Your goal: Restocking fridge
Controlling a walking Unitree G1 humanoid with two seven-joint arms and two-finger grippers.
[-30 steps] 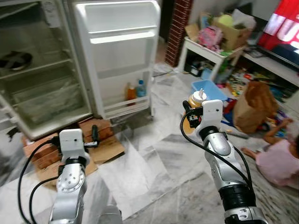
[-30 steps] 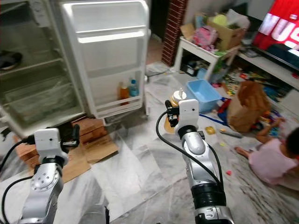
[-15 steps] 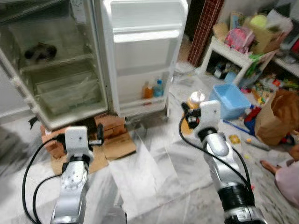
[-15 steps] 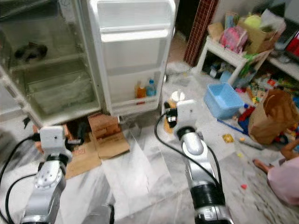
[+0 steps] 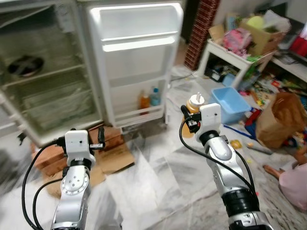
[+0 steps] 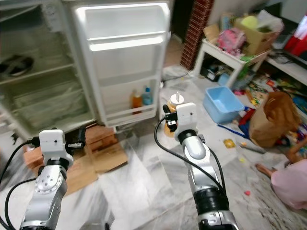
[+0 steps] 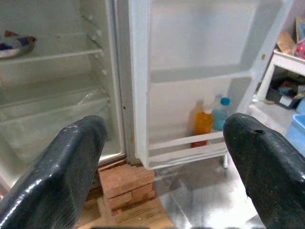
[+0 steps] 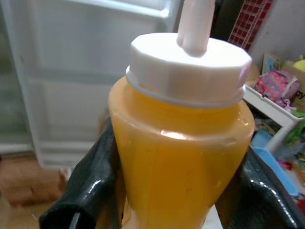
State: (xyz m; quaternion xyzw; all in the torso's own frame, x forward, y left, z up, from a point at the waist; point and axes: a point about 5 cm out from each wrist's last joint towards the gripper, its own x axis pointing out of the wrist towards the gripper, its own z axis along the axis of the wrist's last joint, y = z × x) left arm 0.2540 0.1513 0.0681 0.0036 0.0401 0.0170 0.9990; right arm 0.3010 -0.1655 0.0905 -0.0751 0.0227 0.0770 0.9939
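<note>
The fridge stands open ahead on the left, its door (image 5: 136, 62) swung wide. An orange bottle (image 5: 144, 101) and a blue bottle (image 5: 155, 97) stand in the door's lowest shelf. My right gripper (image 5: 190, 120) is raised in front of me, right of the door, shut on a yellow squeeze bottle (image 8: 183, 162) with a white nozzle cap (image 5: 194, 99). My left gripper (image 7: 162, 157) is open and holds nothing; its fingers (image 7: 71, 162) point at the fridge's bottom edge. A dark bowl (image 5: 21, 64) sits on a clear shelf inside.
The fridge rests on bricks (image 5: 48, 155) with cardboard (image 5: 115, 155) in front. On the right are a blue tub (image 5: 231, 100), a brown paper bag (image 5: 280, 117), a cluttered white shelf (image 5: 235, 48) and a person sitting on the floor (image 5: 295, 184). Marble floor lies between.
The whole picture has shifted, so the camera moved. My right gripper still holds the squeeze bottle upright and my left gripper stays open.
</note>
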